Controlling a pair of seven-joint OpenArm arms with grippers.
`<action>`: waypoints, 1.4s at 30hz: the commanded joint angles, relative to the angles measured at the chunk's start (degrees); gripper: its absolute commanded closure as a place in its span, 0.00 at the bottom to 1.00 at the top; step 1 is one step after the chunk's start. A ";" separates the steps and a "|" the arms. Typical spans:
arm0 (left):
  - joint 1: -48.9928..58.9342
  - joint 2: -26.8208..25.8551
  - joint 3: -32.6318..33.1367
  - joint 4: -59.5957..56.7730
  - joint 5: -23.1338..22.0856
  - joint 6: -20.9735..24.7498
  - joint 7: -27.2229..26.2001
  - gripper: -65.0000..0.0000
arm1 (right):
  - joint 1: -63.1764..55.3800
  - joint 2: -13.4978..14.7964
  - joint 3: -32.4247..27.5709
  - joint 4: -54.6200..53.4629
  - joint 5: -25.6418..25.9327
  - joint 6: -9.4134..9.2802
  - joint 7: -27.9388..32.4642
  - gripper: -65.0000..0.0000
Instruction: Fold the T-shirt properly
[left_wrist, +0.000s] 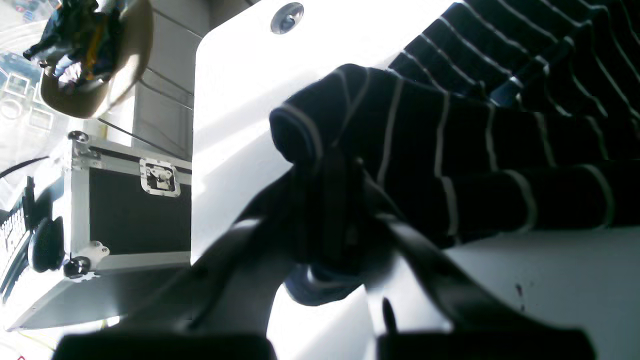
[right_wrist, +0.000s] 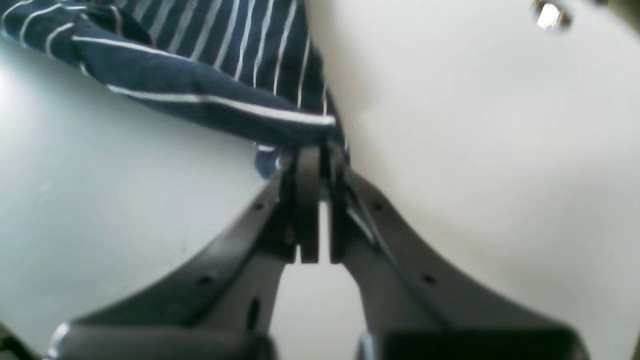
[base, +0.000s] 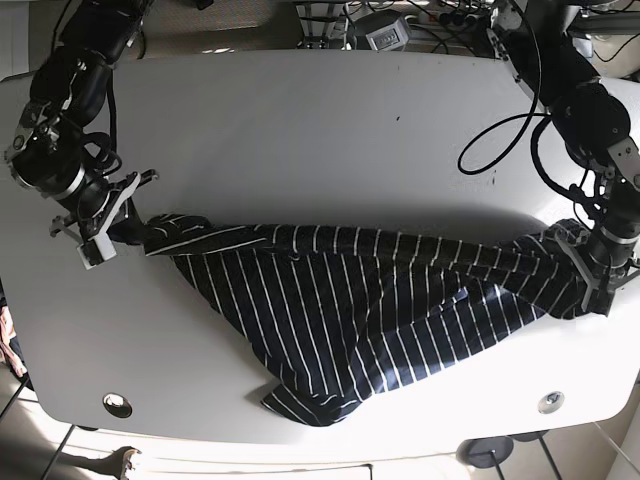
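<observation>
The striped T-shirt (base: 350, 310) lay across the middle of the white table (base: 300, 120), stretched taut between the two arms, its lower part sagging toward the near edge in a crumpled point. The right gripper (right_wrist: 320, 155) was closed on one corner of the cloth — its jaws pressed nearly together. The left gripper (left_wrist: 340, 220) was clamped on a bunched fold at the other end — beside the table stood a black case (left_wrist: 130, 215).

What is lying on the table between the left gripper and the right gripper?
In the base view, the striped T-shirt spans the stretch between the right gripper and the left gripper, both clamping it, sagging toward the table's near edge.
</observation>
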 joint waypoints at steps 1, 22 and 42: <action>3.12 0.34 -2.93 1.41 -0.01 0.40 -1.48 1.00 | -2.52 -0.37 0.76 1.16 0.87 -0.10 2.35 0.97; 21.23 1.31 -10.05 1.32 0.17 0.40 -1.83 1.00 | -4.90 -5.91 0.94 -12.99 -1.50 -0.10 9.29 0.02; 26.94 -0.98 -16.56 1.24 0.26 0.40 -1.74 1.00 | 6.27 -8.28 -6.01 -33.04 -9.59 -0.10 17.56 0.05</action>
